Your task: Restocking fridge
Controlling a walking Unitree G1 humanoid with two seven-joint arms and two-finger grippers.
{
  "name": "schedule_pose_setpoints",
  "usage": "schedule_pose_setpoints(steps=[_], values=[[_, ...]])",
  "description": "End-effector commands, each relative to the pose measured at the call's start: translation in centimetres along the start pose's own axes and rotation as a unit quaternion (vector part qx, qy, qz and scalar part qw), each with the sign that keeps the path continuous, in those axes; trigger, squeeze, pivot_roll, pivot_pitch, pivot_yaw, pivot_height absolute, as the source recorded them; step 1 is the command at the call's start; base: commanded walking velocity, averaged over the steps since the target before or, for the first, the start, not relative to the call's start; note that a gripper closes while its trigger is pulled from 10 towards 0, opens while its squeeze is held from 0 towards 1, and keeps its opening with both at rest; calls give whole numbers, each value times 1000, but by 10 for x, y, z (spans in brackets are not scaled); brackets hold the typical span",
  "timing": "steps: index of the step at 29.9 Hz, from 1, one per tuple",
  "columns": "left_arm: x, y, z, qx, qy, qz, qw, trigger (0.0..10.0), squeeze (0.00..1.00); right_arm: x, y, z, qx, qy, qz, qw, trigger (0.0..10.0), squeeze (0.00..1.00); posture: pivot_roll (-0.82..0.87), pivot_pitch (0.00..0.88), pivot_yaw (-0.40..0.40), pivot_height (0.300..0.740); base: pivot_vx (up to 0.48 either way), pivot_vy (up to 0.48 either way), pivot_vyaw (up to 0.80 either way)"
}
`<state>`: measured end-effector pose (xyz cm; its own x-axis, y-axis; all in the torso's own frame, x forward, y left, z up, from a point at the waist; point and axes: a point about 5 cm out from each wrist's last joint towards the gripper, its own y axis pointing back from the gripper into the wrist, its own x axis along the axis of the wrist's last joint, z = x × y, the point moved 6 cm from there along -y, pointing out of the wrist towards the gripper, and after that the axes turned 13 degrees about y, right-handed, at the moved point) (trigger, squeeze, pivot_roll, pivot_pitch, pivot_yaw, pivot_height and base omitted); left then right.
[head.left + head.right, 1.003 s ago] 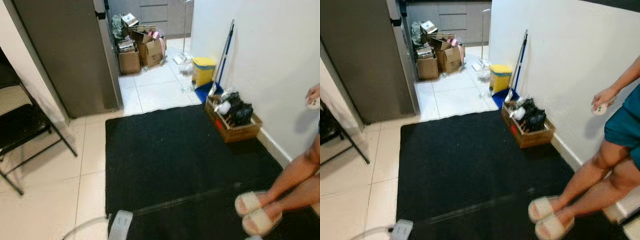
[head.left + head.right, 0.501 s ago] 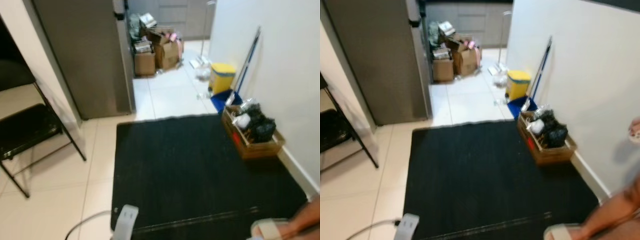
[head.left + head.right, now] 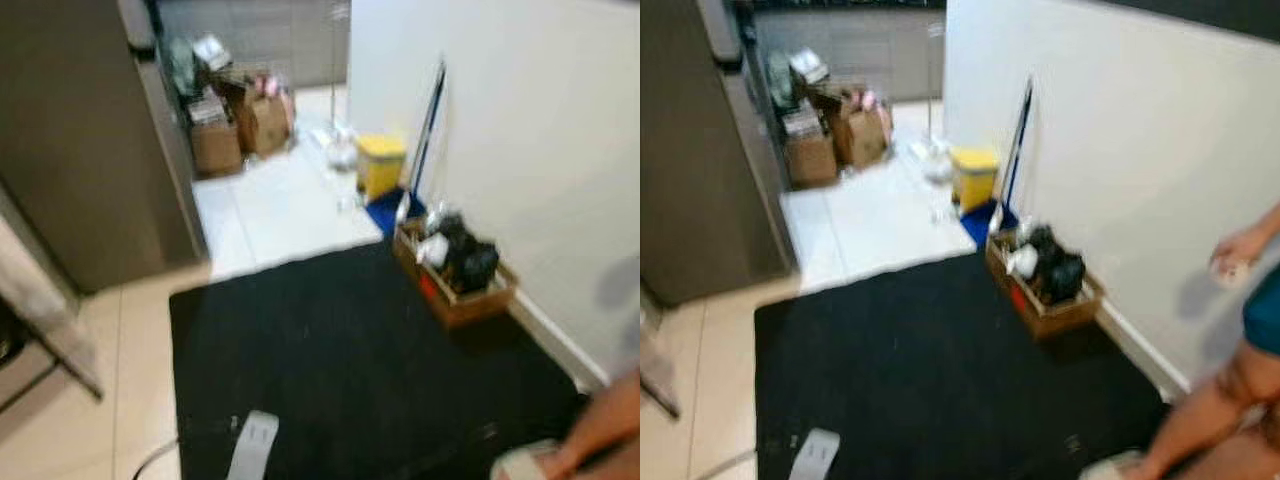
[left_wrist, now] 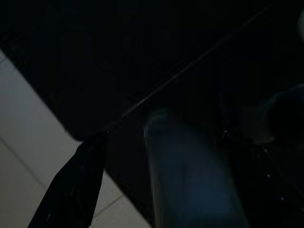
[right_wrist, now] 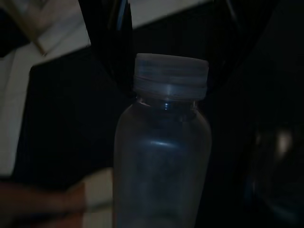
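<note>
The largest thing before you is the black mat [image 3: 340, 370] covering the floor ahead, with the grey fridge [image 3: 75, 150] standing at its far left corner, door side not readable in this blurred frame. Beyond it, cardboard boxes [image 3: 235, 125] crowd the tiled passage; along the white wall to your right sit a yellow bin [image 3: 380, 163], a leaning mop [image 3: 425, 125] and a wooden crate [image 3: 462, 275] of dark items. A person's legs [image 3: 1210, 410] stand at the mat's right edge, one hand [image 3: 1237, 255] holding a small pale object. The pale piece [image 3: 250, 447] with its cable, seen against the mat's near edge, is part of your own arm. The person is close enough that a right turn risks contact. In the right wrist view, the right gripper [image 5: 166, 52] appears to hold a clear capped bottle [image 5: 164, 156], its dark fingers [image 5: 109, 42] flanking the neck; the grip looks high on the bottle, so a jolt could let it swing or slip. In the left wrist view the left gripper [image 4: 156, 180] shows a dark finger [image 4: 76, 185] beside a dim pale cylinder [image 4: 185, 175] — possibly a second bottle, but too dark to confirm, and you cannot tell whether those fingers are closed on it. The fridge handle and the crate contents are not resolvable.
</note>
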<state>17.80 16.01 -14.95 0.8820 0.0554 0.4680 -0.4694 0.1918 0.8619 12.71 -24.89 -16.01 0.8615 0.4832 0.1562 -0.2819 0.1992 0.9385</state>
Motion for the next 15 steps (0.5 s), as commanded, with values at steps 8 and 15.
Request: schedule_pose_setpoints(steps=[8, 15], values=[[-2, 1, -3, 5, -2, -7, 1000, 10000, 0, 5, 0, -8, 13, -14, 10, 1000, 10000, 0, 20, 0, -24, 740, 401, 0, 0], [-3, 1, -3, 4, -3, -7, 1000, 10000, 0, 5, 0, -8, 15, -24, 12, 1000, 10000, 0, 19, 0, -24, 740, 401, 0, 0]])
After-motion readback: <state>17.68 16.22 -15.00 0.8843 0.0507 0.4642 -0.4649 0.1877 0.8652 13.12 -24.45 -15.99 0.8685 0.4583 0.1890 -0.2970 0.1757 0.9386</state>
